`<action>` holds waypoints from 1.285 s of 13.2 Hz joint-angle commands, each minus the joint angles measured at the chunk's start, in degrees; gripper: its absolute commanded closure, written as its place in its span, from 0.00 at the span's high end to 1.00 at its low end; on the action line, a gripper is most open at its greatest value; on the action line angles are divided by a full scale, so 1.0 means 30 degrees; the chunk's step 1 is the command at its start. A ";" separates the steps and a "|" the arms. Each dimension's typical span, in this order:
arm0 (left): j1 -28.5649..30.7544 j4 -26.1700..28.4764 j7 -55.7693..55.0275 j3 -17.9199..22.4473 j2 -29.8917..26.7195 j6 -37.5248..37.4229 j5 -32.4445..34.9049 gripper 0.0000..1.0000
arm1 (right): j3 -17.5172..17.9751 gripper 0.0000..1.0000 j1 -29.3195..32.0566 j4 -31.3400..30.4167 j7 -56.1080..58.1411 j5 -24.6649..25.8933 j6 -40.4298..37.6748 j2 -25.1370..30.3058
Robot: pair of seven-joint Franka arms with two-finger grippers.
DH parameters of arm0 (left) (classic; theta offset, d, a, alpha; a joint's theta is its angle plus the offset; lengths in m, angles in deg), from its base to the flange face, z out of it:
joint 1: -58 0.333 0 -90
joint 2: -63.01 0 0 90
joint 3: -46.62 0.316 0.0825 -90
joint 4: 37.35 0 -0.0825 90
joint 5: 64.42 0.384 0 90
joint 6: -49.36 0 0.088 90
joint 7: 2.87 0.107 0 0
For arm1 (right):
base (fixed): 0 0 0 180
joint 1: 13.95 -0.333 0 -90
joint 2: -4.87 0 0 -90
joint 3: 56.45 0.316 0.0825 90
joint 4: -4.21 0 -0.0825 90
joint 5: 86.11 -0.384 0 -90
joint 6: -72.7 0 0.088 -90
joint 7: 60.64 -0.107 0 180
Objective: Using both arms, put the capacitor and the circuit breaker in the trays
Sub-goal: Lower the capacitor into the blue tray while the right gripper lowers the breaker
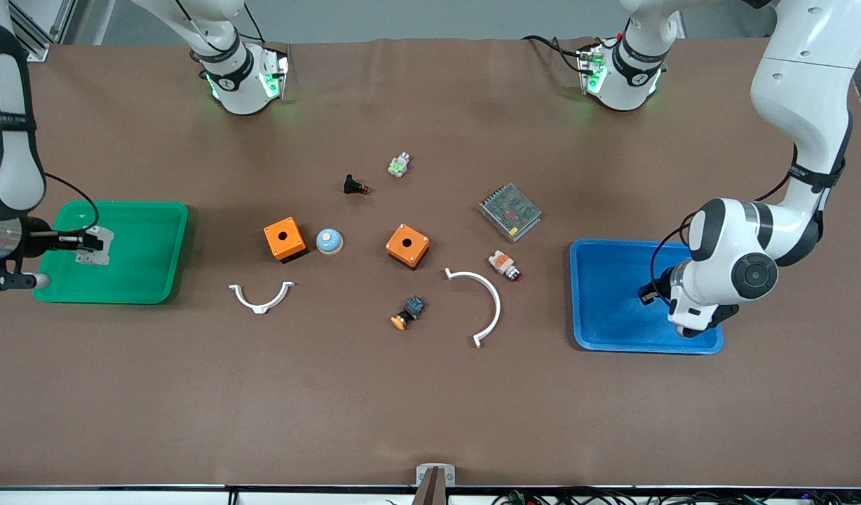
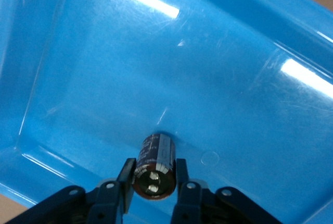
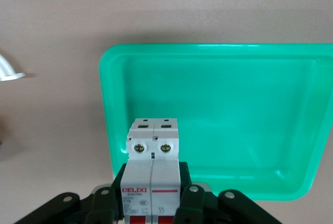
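Two grippers carry parts over trays: the left gripper, fingers clamped on the capacitor, hangs low over the blue tray at its arm's end; the right gripper grips the circuit breaker above the green tray at its own arm's end.
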 commanded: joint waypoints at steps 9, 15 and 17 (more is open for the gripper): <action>-0.0083 -0.2604 0.1586 -0.1305 -0.4077 -0.1719 0.0354 1.00 | 0.0421 0.14 0.2207 -0.3416 0.1588 0.1335 0.6929 -0.0884; -0.0053 -0.6386 0.7152 -0.1453 -0.6101 -0.6380 0.0325 1.00 | 0.0479 0.18 0.2733 -0.5383 0.1530 0.1071 0.9018 -0.0915; 0.0063 -0.7060 0.8006 -0.1511 -0.6542 -0.7726 0.0238 1.00 | 0.0479 0.23 0.2822 -0.5384 0.1501 0.0984 0.9135 -0.1119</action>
